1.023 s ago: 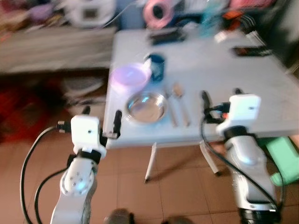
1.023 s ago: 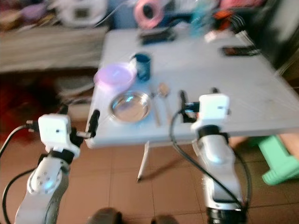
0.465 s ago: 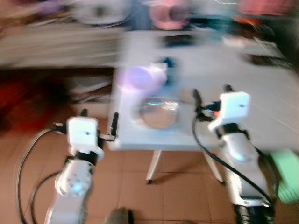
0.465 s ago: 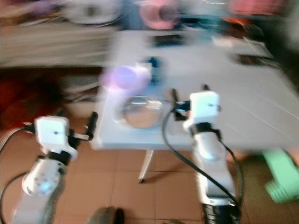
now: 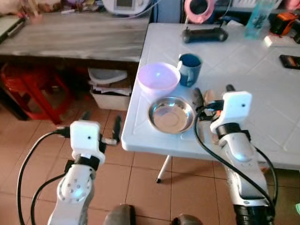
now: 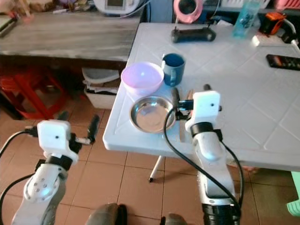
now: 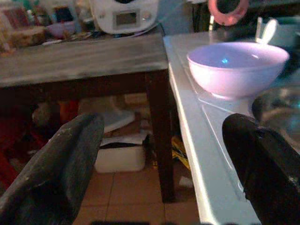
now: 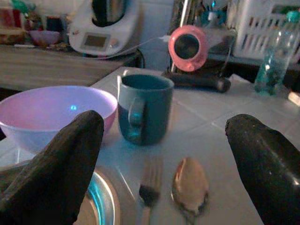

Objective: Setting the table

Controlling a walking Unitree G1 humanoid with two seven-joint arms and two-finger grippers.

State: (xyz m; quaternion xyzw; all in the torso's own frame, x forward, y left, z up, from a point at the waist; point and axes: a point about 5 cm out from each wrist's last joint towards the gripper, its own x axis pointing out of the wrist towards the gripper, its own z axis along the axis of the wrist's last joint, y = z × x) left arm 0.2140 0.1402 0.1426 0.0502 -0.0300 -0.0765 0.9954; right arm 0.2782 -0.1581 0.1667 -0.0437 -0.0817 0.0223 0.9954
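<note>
White table [image 5: 262,89] near edge: pink bowl [image 5: 158,78], blue mug [image 5: 190,69] just beside it, steel plate [image 5: 171,115] in front of both. Fork [image 8: 149,192] and spoon [image 8: 190,186] flat beside plate, in front of mug, partly hidden behind right arm in head views. Right gripper [image 5: 211,96] low over table edge above cutlery, fingers spread wide, holding nothing. Left gripper [image 5: 101,123] off table's left edge over tiled floor, fingers apart, empty; table corner just beside its inner finger. Further back: black remote-like item [image 5: 205,34], pink round thing [image 5: 199,8], clear bottle [image 5: 257,18], phone [image 5: 289,61]. Wooden bench [image 5: 75,40] left of table, white appliance [image 5: 126,4] on it, red stool [image 5: 33,89] and white bin [image 5: 108,96] beneath. Versus half a second ago: blur gone, camera shifted, table now further right in frame; place setting unchanged; both grippers same pose, still open.
</note>
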